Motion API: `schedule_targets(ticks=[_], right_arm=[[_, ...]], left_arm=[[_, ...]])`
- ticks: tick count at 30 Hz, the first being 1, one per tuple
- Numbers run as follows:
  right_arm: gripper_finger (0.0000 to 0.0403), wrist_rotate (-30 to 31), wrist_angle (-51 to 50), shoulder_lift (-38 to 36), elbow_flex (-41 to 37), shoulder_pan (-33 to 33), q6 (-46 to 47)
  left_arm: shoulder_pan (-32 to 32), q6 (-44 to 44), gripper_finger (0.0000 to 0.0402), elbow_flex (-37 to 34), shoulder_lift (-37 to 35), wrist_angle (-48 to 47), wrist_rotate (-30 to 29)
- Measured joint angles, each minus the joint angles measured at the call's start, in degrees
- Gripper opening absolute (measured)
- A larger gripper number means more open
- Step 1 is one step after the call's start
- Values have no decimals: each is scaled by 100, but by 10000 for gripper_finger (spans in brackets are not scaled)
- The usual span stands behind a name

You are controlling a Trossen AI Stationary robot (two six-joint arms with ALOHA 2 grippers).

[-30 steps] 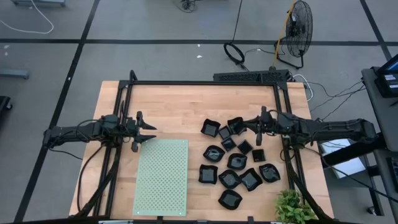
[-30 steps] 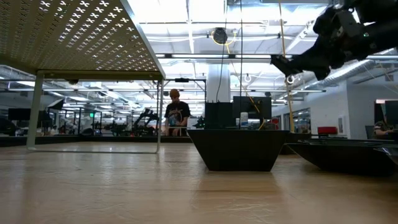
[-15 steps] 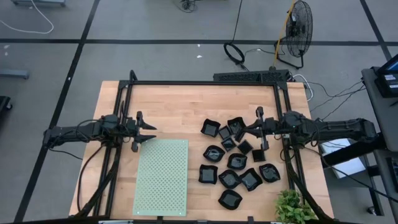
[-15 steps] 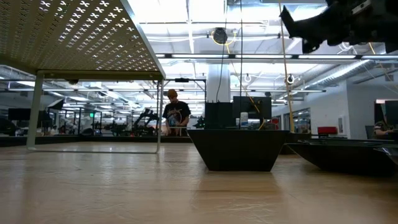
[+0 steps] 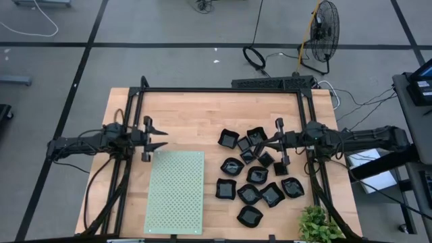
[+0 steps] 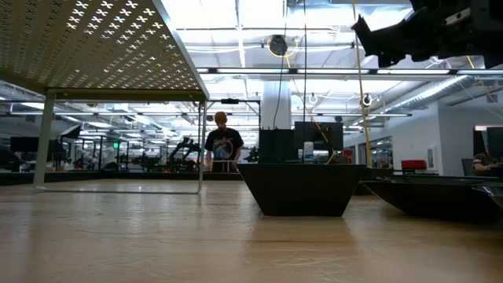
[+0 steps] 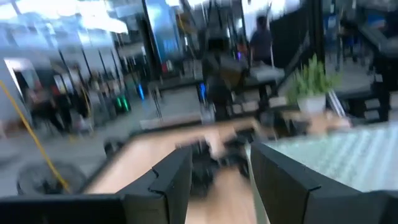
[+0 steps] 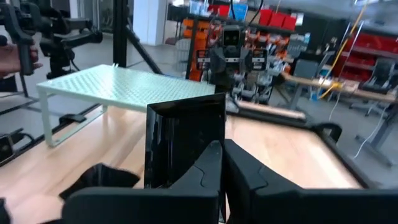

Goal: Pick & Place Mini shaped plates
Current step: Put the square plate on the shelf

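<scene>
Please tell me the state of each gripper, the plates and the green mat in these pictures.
left gripper: open, holding nothing
right gripper: shut on the square plate, raised above the table
square plate: gripped, upright
other plates: lying clustered on the table
green mat: no plate on it

Two dark arms reach inward over the table from opposite sides. The right gripper (image 5: 279, 142) hangs raised, fingers (image 8: 205, 163) pinched on a small square black plate (image 8: 185, 140). The left gripper (image 5: 150, 140) rises, fingers (image 7: 168, 180) spread.
</scene>
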Motion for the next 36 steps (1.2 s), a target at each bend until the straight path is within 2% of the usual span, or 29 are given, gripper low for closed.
schedule_targets(ticks=[5, 12, 15, 21, 30, 36], right_arm=[[0, 196, 635, 318, 0, 0, -188], [0, 1197, 1736, 1101, 0, 0, -791], [0, 1545, 2423, 1499, 0, -2, -1129], [0, 1555, 3235, 2118, 0, -4, -1151], [0, 1834, 4413, 3090, 102, -5, -1150], [0, 2361, 4316, 3977, 910, -4, -1554]], left_arm=[[0, -558, 170, 0, 0, 756, -1], [0, -1369, 170, 1, 0, 1282, 1], [0, -1472, 170, 2, 0, 1205, 61], [0, -1246, 170, 1, 130, 724, -194], [0, -1022, 170, 0, 1130, 1578, -291], [0, -786, 170, 0, 2384, 3101, -358]])
